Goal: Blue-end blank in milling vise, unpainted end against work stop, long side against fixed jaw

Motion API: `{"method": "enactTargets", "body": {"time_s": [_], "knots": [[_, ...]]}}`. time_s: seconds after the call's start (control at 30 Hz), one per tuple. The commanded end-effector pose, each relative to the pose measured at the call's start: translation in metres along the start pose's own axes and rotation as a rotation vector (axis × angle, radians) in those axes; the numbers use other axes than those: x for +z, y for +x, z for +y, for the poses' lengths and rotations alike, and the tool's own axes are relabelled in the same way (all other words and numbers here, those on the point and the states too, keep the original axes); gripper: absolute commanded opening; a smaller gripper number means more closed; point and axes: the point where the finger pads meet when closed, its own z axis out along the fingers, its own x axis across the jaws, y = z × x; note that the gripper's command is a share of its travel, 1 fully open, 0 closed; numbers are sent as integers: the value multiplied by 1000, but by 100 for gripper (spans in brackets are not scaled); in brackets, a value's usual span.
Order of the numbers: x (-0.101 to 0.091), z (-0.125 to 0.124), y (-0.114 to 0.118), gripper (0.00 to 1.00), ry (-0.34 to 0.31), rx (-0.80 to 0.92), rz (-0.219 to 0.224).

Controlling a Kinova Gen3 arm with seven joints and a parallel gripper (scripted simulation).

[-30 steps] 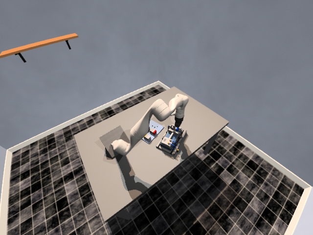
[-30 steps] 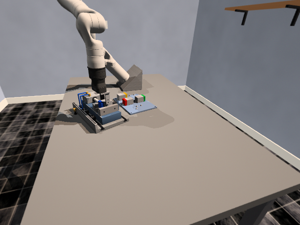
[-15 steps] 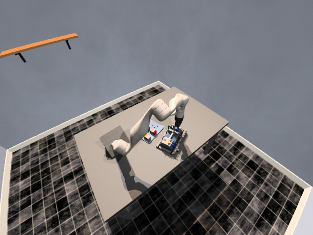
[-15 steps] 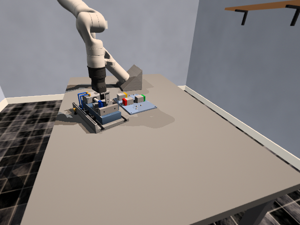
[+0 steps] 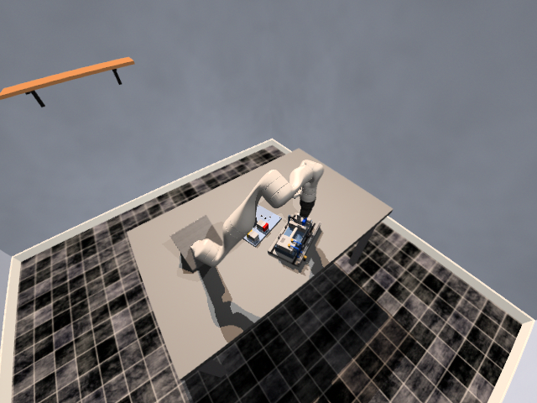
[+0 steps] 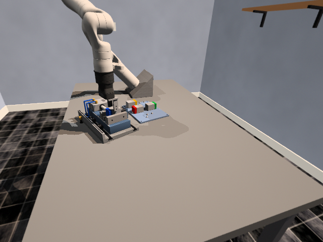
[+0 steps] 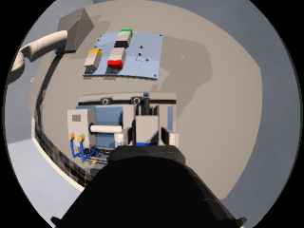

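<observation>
The blank with the blue end lies in the milling vise between the jaws; it also shows in the wrist view and from above. The fixed jaw is the near grey block. The jaw with blue hoses is on the far side. My gripper hangs straight down over the vise, low over the blank's grey part, fingers wide open and empty. The work stop shows in the wrist view, just beyond the blank's grey end.
A light-blue plate lies right of the vise with a yellow-ended blank, a red-ended blank and a green-ended blank side by side. A grey wedge-shaped arm base stands behind.
</observation>
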Motion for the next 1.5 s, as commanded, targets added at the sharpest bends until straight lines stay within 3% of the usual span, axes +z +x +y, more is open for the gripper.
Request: {"method": "enactTargets", "body": {"time_s": [0.0,1.47], "knots": [[-2,0,1,100,0,0,3],[-10,0,1,100,0,0,3]]}}
